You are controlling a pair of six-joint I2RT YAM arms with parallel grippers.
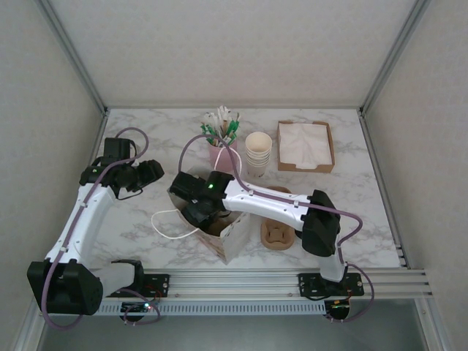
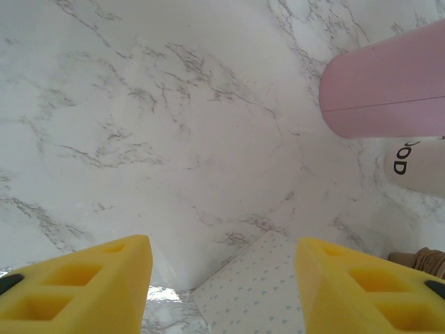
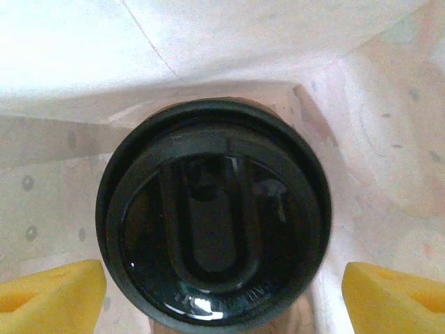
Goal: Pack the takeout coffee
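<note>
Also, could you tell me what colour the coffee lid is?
Black; round plastic lid, clearest in right wrist view.

Left wrist view: black letters "OD", turned sideways, on cream paper cup [image 2: 425, 174] at right edge, just under pink holder [image 2: 386, 90]. A further rounded letter is partly cut off.

Right wrist view: raised lettering on takeout coffee lid [image 3: 212, 216], near lower rim. Too blurred to read.
</note>
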